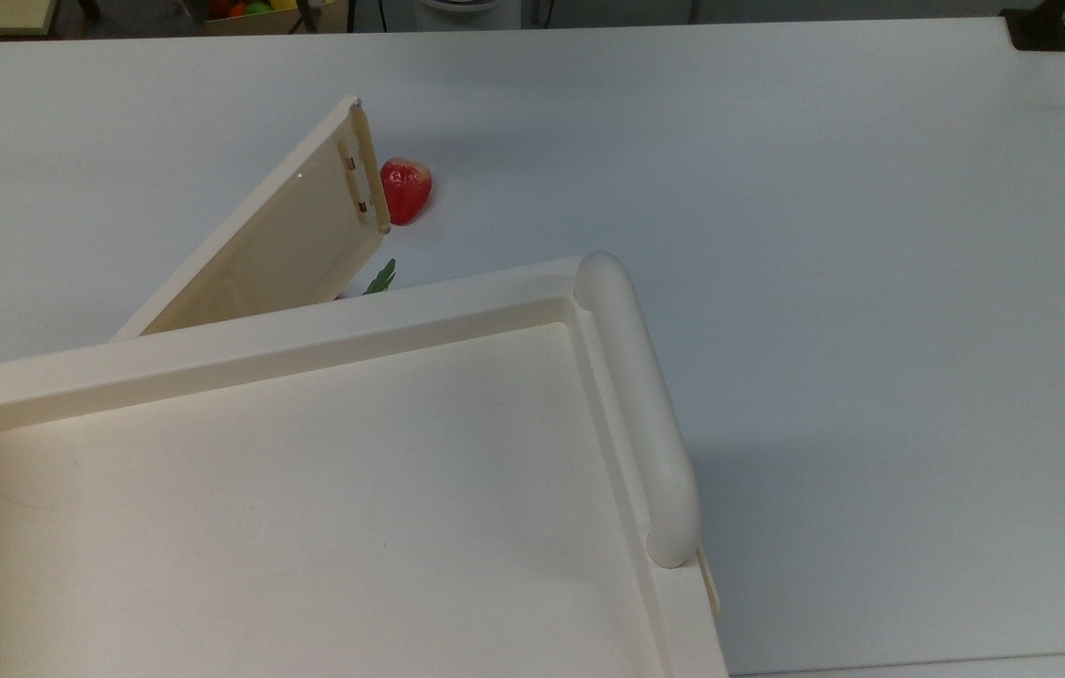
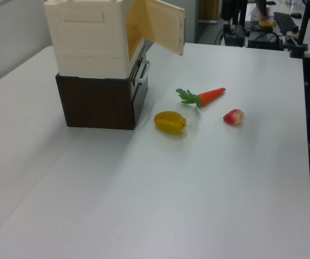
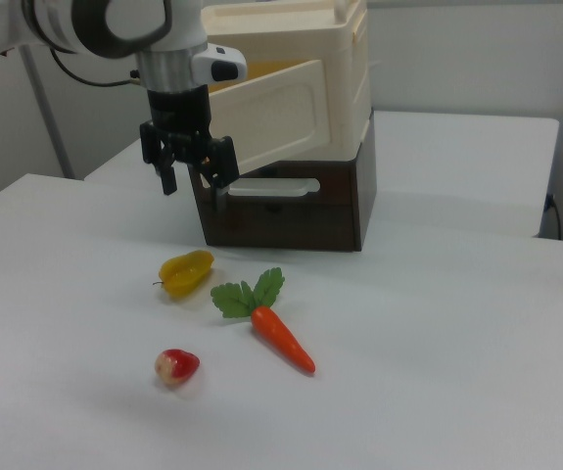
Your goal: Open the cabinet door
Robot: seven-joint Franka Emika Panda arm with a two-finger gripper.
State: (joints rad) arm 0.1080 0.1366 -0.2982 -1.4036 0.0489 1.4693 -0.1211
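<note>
No legible text, label, brand, number or sign anywhere in the top, left or right view

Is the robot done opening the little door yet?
Nearly. The flat cream-beige plastic cabinet door already swings wide from the big cream-white plastic cabinet. The black two-finger gripper hangs open beside the door's edge, holding nothing. What is left, probably, is only backing away.
</note>
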